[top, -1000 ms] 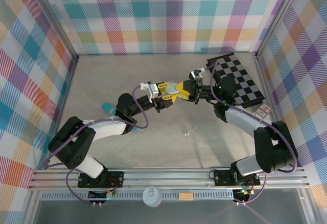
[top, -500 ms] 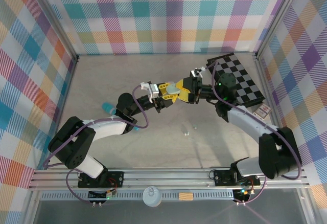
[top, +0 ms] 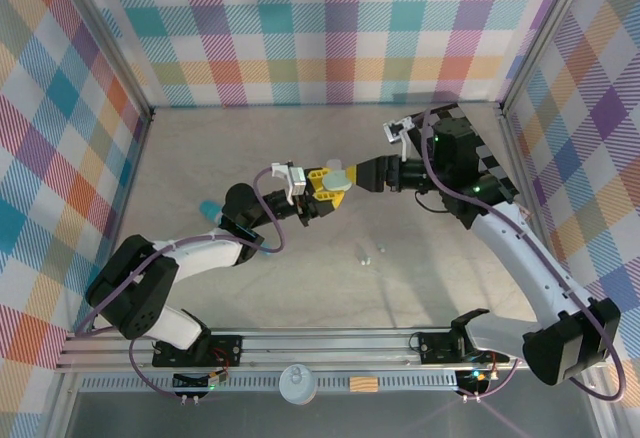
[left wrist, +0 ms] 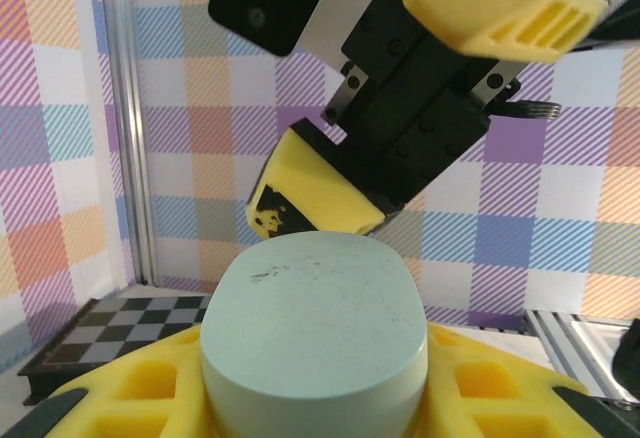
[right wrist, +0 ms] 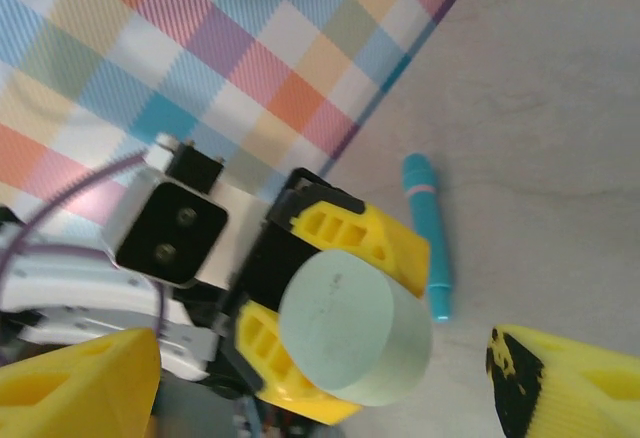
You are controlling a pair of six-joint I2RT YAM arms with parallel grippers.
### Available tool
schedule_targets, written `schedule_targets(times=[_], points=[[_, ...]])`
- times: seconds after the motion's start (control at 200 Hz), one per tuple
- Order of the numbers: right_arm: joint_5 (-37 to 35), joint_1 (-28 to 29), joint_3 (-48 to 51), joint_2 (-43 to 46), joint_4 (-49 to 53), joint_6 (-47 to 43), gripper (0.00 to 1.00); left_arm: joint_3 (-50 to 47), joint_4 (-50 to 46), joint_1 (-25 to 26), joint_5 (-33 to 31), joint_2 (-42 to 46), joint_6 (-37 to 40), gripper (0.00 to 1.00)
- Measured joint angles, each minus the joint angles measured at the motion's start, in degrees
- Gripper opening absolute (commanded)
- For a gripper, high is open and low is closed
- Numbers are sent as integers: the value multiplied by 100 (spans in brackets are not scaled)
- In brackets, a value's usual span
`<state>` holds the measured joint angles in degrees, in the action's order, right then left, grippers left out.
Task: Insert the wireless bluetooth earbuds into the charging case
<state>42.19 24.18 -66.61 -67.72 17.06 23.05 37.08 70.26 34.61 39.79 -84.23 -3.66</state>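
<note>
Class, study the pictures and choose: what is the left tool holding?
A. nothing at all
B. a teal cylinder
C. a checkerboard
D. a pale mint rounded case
D: the pale mint case sits clamped in the left tool, while the teal cylinder lies on the table.

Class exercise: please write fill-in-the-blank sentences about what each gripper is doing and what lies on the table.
1. The left gripper is shut on a pale mint charging ____.
2. The right gripper, facing it, has its jaws ____.
3. The teal cylinder lies on the ____, held by no gripper.
Missing words: case; open; table.
</note>
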Motion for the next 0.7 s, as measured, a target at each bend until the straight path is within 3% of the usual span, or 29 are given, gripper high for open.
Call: schedule_targets(times=[0.315, 0.705], points=[[-717, 562, -17, 260, 866, -2868, 89, -20, -337, -101, 682, 345, -448, 23], [-1134, 627, -232, -92, 876, -3598, 87, -22, -874, -118, 953, 562, -494, 23]])
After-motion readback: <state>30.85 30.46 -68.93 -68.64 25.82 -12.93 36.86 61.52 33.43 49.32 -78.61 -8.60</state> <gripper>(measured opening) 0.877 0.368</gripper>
